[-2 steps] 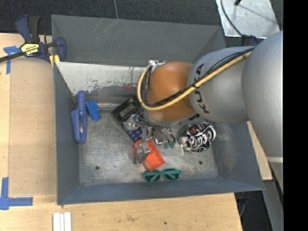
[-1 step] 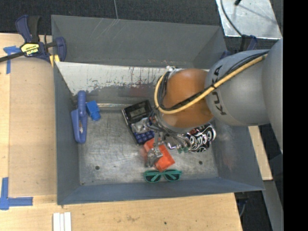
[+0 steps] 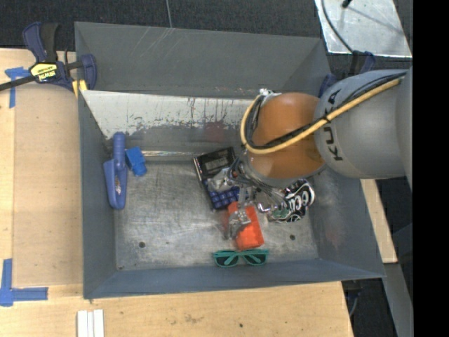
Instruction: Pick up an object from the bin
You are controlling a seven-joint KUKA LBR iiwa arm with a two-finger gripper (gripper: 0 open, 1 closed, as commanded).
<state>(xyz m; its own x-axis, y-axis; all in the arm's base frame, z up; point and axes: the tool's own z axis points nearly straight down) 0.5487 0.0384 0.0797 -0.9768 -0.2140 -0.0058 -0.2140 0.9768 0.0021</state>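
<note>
Arm (image 3: 365, 125) bends down from the right, claw (image 3: 242, 215) over the orange lump (image 3: 250, 238), its spread hidden.

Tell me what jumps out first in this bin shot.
The arm with its orange wrist cover dominates the right, its claw down in a small heap mid-bin: a black device, an orange object and a black-and-white patterned thing. Green sunglasses lie by the near wall, and a blue clamp-like tool lies at left beside a small blue block.
</note>
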